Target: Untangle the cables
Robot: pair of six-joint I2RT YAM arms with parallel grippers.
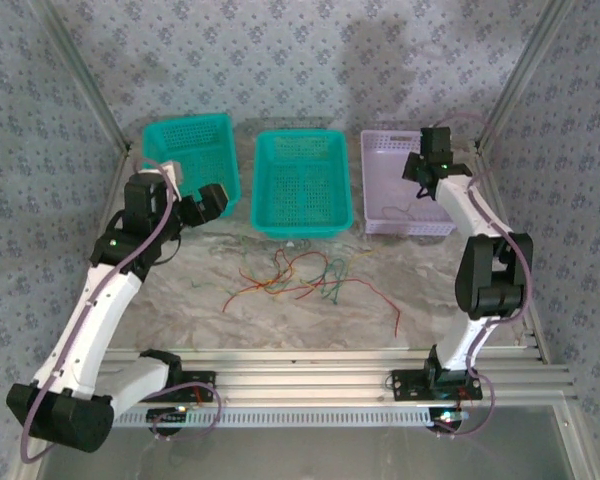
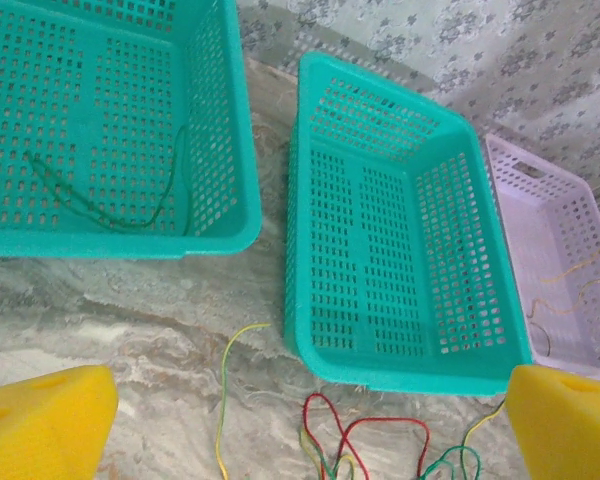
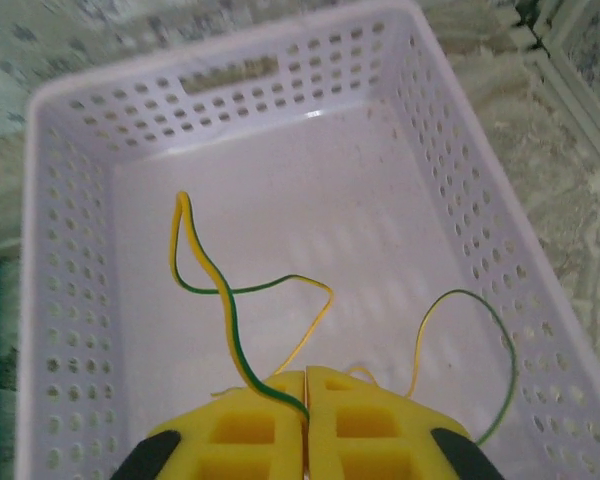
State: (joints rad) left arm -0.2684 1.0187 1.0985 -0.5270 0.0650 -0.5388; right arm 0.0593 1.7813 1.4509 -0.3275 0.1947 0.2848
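Note:
A tangle of thin red, green and yellow cables lies on the marble table in front of the middle basket; its red loops show low in the left wrist view. My left gripper hovers open above the table by the left teal basket, its yellow fingers far apart. My right gripper hangs over the lilac basket, shut on a yellow-green cable that loops up from between the pads. A second yellow-green cable lies in that basket. A dark green cable lies in the left teal basket.
The middle teal basket stands between the other two along the back. A loose red cable trails toward the right on the table. Patterned walls and metal frame rails close in the sides.

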